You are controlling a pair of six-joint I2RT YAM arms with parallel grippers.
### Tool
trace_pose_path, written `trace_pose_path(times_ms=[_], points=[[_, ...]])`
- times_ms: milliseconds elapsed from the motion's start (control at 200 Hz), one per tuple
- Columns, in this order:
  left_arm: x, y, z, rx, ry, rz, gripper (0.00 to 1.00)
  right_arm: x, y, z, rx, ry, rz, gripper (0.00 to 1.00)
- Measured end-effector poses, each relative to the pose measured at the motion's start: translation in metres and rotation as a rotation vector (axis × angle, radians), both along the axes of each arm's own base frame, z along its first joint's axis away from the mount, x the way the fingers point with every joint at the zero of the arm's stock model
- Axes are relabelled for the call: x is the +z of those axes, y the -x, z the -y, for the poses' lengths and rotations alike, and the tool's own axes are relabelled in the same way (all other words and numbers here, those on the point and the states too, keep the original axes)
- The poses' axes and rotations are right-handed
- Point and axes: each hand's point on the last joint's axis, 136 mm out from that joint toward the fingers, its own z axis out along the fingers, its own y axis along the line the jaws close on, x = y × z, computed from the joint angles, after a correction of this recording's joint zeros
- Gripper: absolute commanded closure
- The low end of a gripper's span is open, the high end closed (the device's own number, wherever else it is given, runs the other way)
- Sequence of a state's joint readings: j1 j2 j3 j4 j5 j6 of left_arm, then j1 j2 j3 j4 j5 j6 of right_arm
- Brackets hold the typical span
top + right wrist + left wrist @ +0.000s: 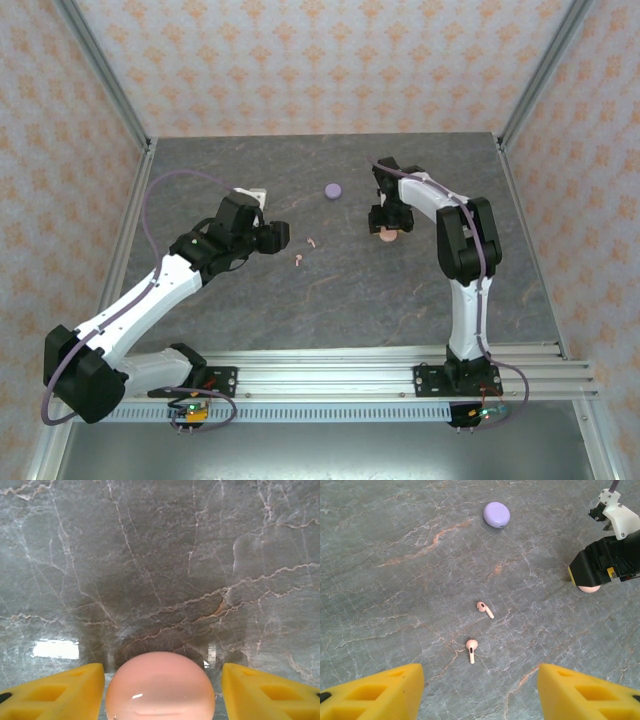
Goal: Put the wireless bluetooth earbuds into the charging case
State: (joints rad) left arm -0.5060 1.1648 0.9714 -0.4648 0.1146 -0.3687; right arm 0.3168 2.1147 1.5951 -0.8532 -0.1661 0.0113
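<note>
Two pink earbuds [471,650] lie loose on the counter [395,580] just ahead of the wide, empty left end effector [479,675], which should next descend on one; the right end effector [388,228], not yet closed, straddles the pink case [160,690].

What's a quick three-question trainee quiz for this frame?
1. True or false: both pale pink earbuds lie loose on the table, outside any case.
2. What sits between the right gripper fingers? A) an earbud B) the pink case C) nothing
3. Short answer: is the lilac case open or closed?

Key: 1 true; 2 B; 3 closed.
</note>
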Motion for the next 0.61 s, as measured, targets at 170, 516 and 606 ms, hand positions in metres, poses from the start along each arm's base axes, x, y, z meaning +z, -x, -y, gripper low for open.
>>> trace_pose_path(times_ms=[170, 516, 606], points=[[0.000, 0.000, 0.000, 0.000, 0.000, 0.000, 0.38, -0.003, -0.001, 0.000, 0.001, 0.004, -0.006, 0.47], [0.000, 0.000, 0.000, 0.000, 0.000, -0.001, 0.38, -0.003, 0.010, -0.006, -0.057, -0.064, -0.026, 0.50], [0.000, 0.000, 0.000, 0.000, 0.000, -0.001, 0.38, -0.003, 0.016, -0.008, -0.085, -0.090, -0.027, 0.50]])
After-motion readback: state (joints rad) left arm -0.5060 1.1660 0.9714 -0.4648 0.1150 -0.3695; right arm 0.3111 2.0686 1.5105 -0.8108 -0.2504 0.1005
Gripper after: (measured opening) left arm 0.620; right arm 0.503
